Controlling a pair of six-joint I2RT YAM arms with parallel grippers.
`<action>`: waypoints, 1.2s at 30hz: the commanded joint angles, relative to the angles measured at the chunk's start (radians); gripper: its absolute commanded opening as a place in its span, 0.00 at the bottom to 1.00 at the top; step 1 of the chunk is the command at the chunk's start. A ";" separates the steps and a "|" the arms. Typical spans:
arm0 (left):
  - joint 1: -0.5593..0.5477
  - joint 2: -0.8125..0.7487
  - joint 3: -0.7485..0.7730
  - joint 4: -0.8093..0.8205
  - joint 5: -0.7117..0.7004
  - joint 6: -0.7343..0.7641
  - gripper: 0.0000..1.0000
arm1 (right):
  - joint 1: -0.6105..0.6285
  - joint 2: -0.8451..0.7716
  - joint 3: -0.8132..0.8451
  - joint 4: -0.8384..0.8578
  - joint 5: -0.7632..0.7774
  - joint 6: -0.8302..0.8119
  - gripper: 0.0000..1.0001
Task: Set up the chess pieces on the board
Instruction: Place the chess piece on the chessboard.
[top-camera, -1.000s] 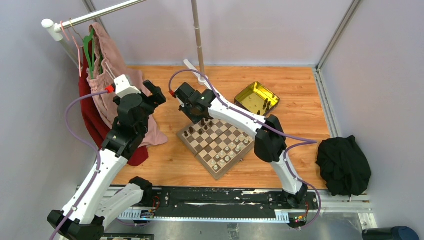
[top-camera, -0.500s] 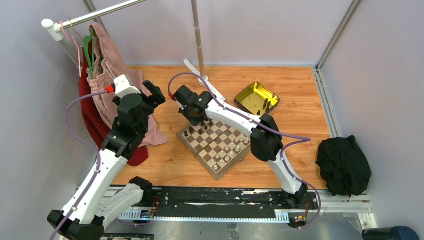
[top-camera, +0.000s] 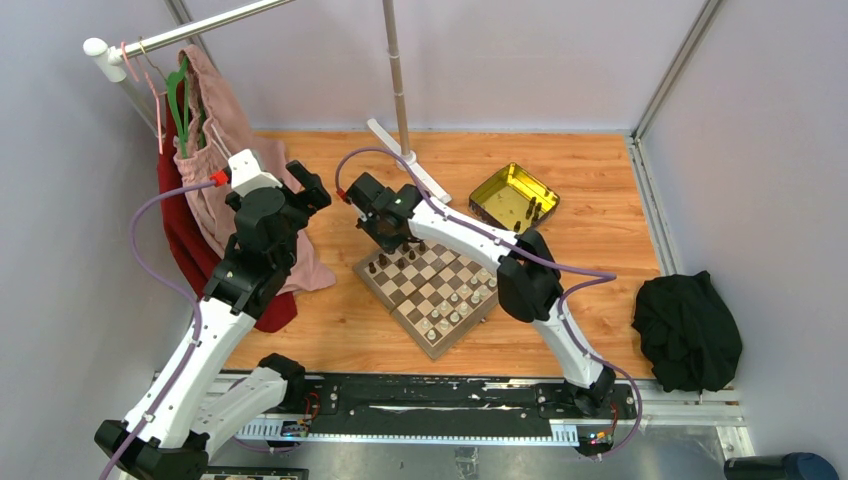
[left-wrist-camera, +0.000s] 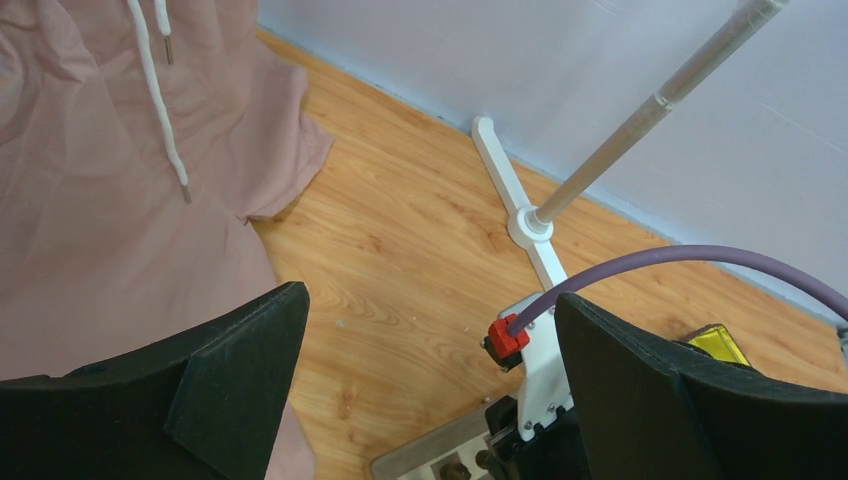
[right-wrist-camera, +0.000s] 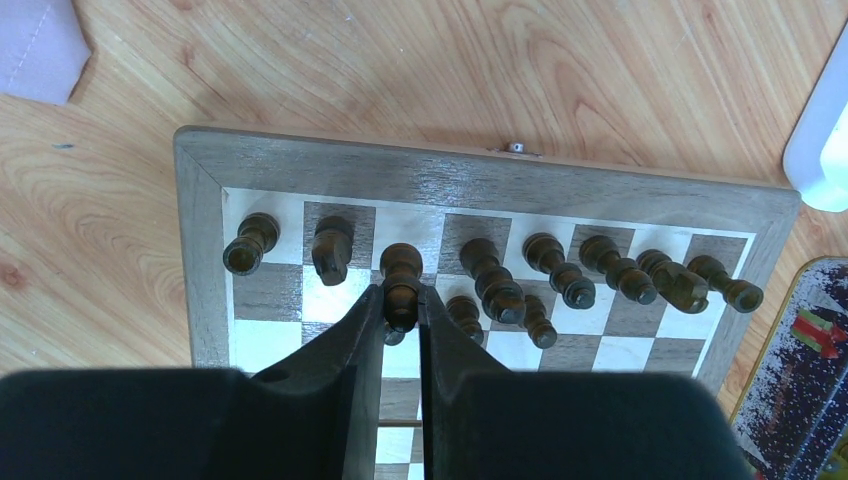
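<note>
- Right tool (right-wrist-camera: 402, 303) is clamped on a dark chess piece (right-wrist-camera: 402, 272) at the edge row of the board (right-wrist-camera: 480, 175).
- Left tool (left-wrist-camera: 430, 305) gapes wide, empty, above the wooden surface (left-wrist-camera: 400, 250).

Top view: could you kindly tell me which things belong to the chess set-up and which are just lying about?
Job: board, chess pieces, dark piece in right tool, yellow tin perhaps.
Lying about: pink garment, red garment, black cloth, rack pole.
</note>
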 joint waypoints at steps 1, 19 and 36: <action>0.007 0.003 -0.011 0.005 -0.024 0.005 1.00 | 0.001 0.030 0.037 -0.013 -0.007 -0.013 0.00; 0.008 0.027 -0.019 0.021 -0.017 0.006 1.00 | -0.017 0.063 0.048 -0.013 -0.010 -0.013 0.00; 0.007 0.043 -0.016 0.030 -0.013 0.001 1.00 | -0.036 0.073 0.039 -0.007 -0.031 -0.009 0.00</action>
